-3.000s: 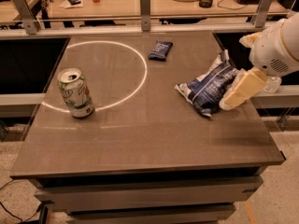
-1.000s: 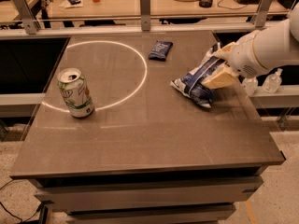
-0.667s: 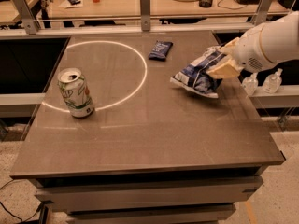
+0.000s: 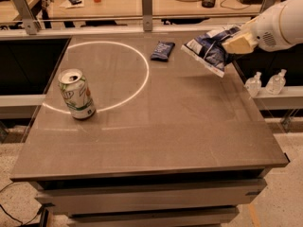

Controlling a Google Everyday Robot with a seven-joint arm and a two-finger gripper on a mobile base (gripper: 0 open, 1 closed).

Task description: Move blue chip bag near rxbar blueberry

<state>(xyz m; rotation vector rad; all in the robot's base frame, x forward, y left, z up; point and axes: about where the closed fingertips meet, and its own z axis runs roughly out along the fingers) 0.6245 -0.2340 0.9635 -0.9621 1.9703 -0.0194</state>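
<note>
Blue chip bag: seems very light, mostly air inside thin wrinkly foil. Soft, giving way under pressure, probably folding and crackling instead of resisting. Smooth and likely a little slippery on the surface; fragile inside, so better not to squeeze on the middle. Best to take hold at an edge or a sealed end, flat and doubled there, with less risk of crushing the chips.

Held just so: end effector at the far right, above the right back corner of the worktop, clenched on the right end of the bag. Hangs clear above the worktop, tilted, stretching out to the left of the end effector and slightly below it, with a shadow underneath. Likely to sag or swing during the carry, being gripped at one end only; slow moving advisable.

Blueberry bar: small, flat, dark blue, lying on the worktop to the left of the end effector, beyond the free left tip of the bag, near but apart. Green-and-white can: upright, far to the left of the end effector and closer to the camera, well apart from the bag and the bar.

By judgement, only a short carry to the left and a lowering needed, then release beside the bar and not on top of it.
</note>
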